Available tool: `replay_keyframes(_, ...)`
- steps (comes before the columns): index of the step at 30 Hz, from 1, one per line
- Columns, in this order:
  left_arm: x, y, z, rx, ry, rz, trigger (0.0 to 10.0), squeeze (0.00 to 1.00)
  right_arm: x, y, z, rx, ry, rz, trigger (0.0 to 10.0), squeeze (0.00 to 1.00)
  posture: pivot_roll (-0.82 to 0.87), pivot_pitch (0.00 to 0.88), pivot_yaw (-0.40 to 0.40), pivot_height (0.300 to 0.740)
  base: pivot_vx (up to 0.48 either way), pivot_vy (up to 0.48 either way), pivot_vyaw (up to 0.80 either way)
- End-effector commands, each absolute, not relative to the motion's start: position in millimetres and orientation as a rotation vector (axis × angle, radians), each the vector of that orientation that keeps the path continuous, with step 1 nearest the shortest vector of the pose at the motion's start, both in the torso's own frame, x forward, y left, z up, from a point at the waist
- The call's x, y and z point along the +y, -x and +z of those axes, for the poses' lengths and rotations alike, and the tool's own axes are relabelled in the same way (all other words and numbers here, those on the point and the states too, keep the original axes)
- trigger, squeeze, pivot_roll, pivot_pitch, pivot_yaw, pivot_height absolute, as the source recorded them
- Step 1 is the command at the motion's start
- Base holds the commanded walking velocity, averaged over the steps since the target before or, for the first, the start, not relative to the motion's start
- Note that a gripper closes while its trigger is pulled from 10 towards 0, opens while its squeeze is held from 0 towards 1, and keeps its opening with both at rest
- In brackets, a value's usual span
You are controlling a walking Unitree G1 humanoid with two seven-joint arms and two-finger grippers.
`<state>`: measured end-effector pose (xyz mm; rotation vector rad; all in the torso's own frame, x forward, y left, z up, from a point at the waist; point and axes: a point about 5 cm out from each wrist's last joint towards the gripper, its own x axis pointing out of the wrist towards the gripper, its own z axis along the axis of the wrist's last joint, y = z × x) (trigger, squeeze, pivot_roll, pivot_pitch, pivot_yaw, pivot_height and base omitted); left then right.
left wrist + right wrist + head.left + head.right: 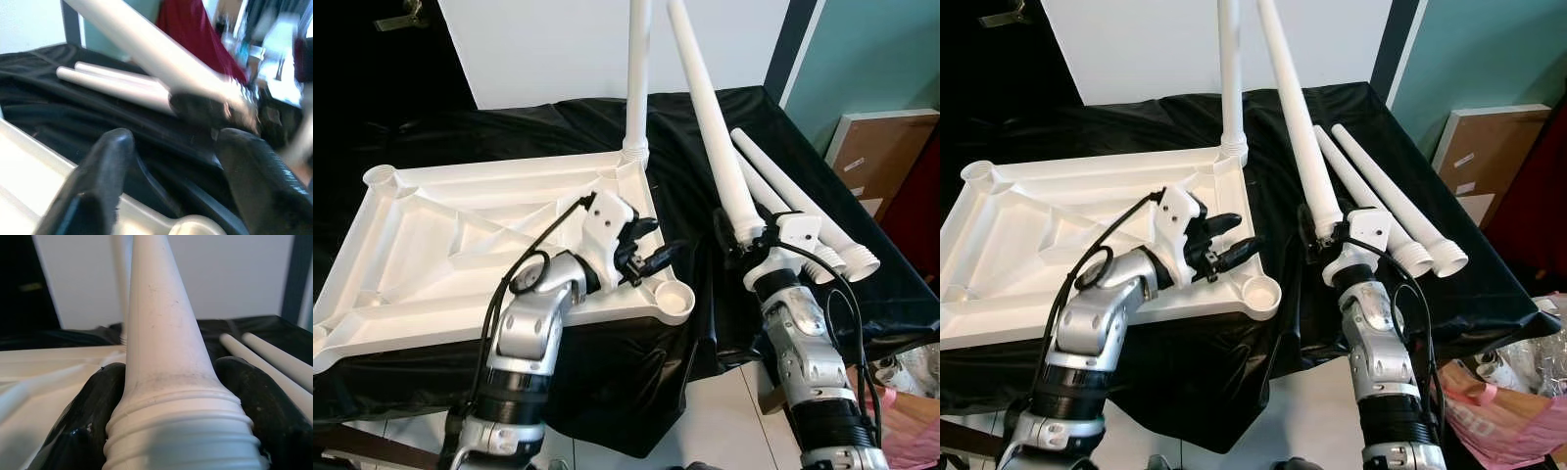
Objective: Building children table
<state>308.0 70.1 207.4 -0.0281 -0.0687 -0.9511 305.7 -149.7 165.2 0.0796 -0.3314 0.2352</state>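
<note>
The white plastic tabletop [431, 245], turned underside up so its ribs are showing, is lying on the black cloth [509, 132] draped over the work surface; one white tapered leg [637, 78] is already standing upright in the far corner socket. My right gripper [171, 396] is clenching a second white tapered plastic leg [710, 117] just above its threaded end, one black finger on each side, and is holding it tilted, its thin end rising toward the white wall [558, 49]. My left gripper [651, 257] is hovering with its fingers spread and grasping nothing, over the tabletop's near edge, just beside the empty round corner socket [674, 297]. Two more white legs [803, 211] are lying side by side on the cloth to my right, touching each other (their threaded ends pointing toward me), close behind my right wrist. Beyond them a brown board [881, 157] is leaning against the teal wall [871, 59]; a pink bag [1489, 411] is sitting on the floor.
</note>
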Motion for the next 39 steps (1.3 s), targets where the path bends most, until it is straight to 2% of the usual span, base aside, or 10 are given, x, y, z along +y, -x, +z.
replay_keyframes(1,76.3,-315.0,209.9,-0.061,0.145,-0.864,10.0,1.00,-142.1,-301.2,169.7,-0.371,-0.076,0.279,10.0,0.00,-0.03,0.066,-0.005,0.740,0.000,0.000,0.00)
replay_keyframes(2,76.9,-315.5,213.9,-0.073,0.206,-0.887,10.0,1.00,-139.1,-299.6,169.2,-0.376,-0.072,0.294,10.0,0.00,-0.03,0.066,-0.005,0.740,0.000,0.000,0.00)
replay_keyframes(6,77.1,-315.3,220.5,-0.084,0.260,-0.950,10.0,1.00,-134.0,-297.0,167.5,-0.372,-0.073,0.327,10.0,0.00,-0.03,0.065,-0.007,0.740,0.000,0.000,0.00)
replay_keyframes(9,75.3,-321.9,222.4,-0.034,0.324,-0.984,10.0,1.00,-128.4,-295.2,165.9,-0.371,-0.077,0.365,10.0,0.00,-0.03,0.059,-0.004,0.740,0.000,0.000,0.00)
replay_keyframes(10,73.6,-322.6,221.2,-0.018,0.320,-1.001,10.0,0.00,-127.6,-294.9,165.7,-0.374,-0.075,0.368,10.0,0.00,-0.03,0.058,-0.002,0.740,0.000,0.000,0.00)
replay_keyframes(18,69.8,-324.9,217.3,0.011,0.278,-1.015,10.0,0.00,-130.5,-296.5,172.1,-0.412,-0.069,0.329,10.0,0.00,-0.04,0.055,0.008,0.740,0.000,0.000,0.00)
replay_keyframes(23,65.6,-321.5,233.0,-0.021,0.367,-1.090,10.0,0.00,-133.9,-301.1,221.4,-0.615,-0.075,0.262,10.0,0.00,-0.05,0.056,0.026,0.740,0.000,0.000,0.00)
replay_keyframes(27,73.5,-322.7,247.9,-0.078,0.417,-1.105,10.0,0.00,-127.7,-300.0,239.5,-0.681,-0.066,0.308,10.0,0.00,-0.04,0.049,0.026,0.740,0.000,0.000,0.00)
replay_keyframes(35,83.3,-323.5,259.0,-0.141,0.479,-1.112,10.0,0.00,-120.4,-301.1,233.6,-0.653,-0.042,0.382,10.0,0.00,-0.04,0.047,0.019,0.740,0.000,0.000,0.00)
replay_keyframes(39,86.6,-320.1,266.3,-0.179,0.512,-1.151,10.0,0.00,-112.3,-298.7,212.4,-0.559,-0.016,0.465,10.0,0.00,-0.03,0.050,0.000,0.740,0.000,0.000,0.00)
